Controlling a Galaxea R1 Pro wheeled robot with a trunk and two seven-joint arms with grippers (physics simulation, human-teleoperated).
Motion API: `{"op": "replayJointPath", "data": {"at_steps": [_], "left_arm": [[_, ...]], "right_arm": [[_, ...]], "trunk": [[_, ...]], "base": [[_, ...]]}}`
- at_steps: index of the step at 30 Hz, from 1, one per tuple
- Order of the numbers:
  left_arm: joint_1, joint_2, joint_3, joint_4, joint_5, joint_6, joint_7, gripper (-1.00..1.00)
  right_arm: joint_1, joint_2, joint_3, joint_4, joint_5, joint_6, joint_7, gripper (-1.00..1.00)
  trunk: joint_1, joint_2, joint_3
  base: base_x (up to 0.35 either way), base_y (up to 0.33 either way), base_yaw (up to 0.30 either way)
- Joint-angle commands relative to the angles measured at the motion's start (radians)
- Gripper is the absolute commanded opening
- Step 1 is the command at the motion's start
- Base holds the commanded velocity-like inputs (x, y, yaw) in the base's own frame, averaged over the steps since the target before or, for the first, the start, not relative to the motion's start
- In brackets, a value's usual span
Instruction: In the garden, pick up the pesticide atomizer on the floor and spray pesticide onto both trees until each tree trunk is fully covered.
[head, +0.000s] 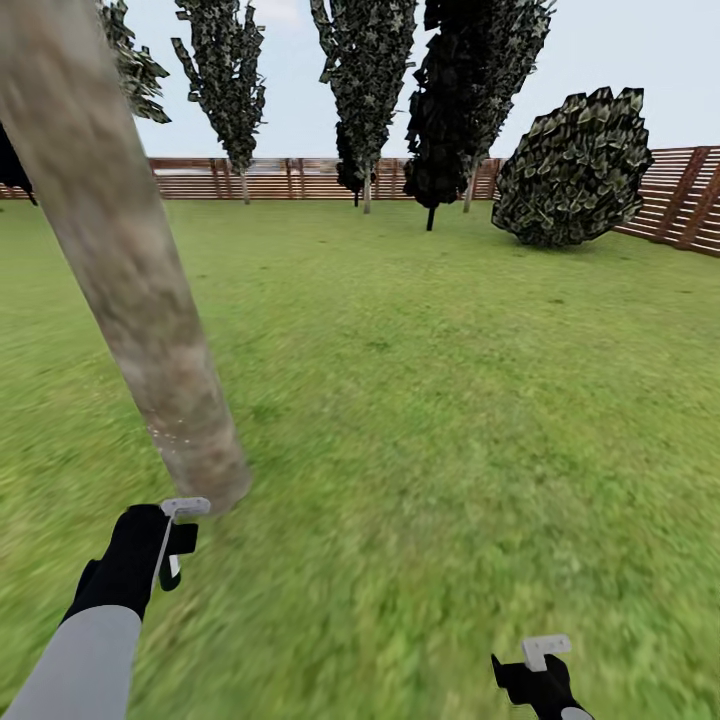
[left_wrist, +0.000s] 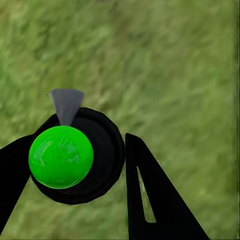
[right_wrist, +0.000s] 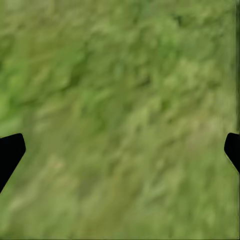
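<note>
A thick pale mottled tree trunk (head: 120, 270) slants across the left of the head view and meets the grass (head: 420, 420) at its base. A few pale specks dot its lower part. Just in front of that base, my left gripper (head: 168, 545) is shut on the pesticide atomizer (head: 178, 520), and the gripper's own light grey camera mount sits close to the trunk. In the left wrist view the atomizer (left_wrist: 75, 155) is a dark round body with a bright green ball and a grey nozzle, between the black fingers (left_wrist: 150, 200). My right gripper (head: 540, 665) hangs open over grass, its fingertips (right_wrist: 10, 150) far apart.
Narrow dark cypress-like trees (head: 365, 80) stand at the back of the lawn, with a round dark bush (head: 575, 170) at the right. A red-brown slat fence (head: 290, 178) closes off the far side and right corner. Open grass stretches ahead and to the right.
</note>
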Motion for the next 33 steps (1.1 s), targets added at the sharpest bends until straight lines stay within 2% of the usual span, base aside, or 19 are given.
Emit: {"op": "replayJointPath", "data": {"at_steps": [1, 9, 19, 30, 33], "left_arm": [[-0.001, -0.001, 0.001, -0.001, -0.011, 0.003, -0.010, -1.00], [-0.001, -0.001, 0.002, -0.001, -0.011, 0.003, -0.010, -1.00], [-0.001, 0.000, 0.003, -0.001, -0.011, 0.003, -0.010, -1.00], [-0.001, 0.000, 0.003, -0.002, -0.011, 0.002, -0.010, -1.00], [-0.007, -0.001, -0.004, -0.009, 0.004, 0.003, -0.005, -1.00]], "right_arm": [[-0.001, 0.000, -0.005, 0.001, 0.010, -0.003, -0.001, 1.00], [-0.001, 0.000, -0.005, 0.001, 0.011, -0.003, -0.001, 1.00], [-0.001, 0.001, -0.005, 0.002, 0.011, -0.003, -0.001, 1.00], [-0.001, 0.002, -0.005, 0.002, 0.011, -0.003, -0.001, 1.00], [-0.001, 0.002, -0.005, 0.002, 0.011, -0.003, -0.001, 1.00]], "trunk": [[0.000, 0.000, -0.001], [0.000, 0.000, -0.001], [0.000, 0.000, -0.001], [0.000, 0.000, -0.001], [0.000, 0.000, -0.001]], "base": [[0.165, -0.243, 0.000], [0.110, -0.264, 0.068], [0.109, -0.267, 0.270], [0.213, -0.201, 0.277], [0.050, -0.036, 0.277]]}}
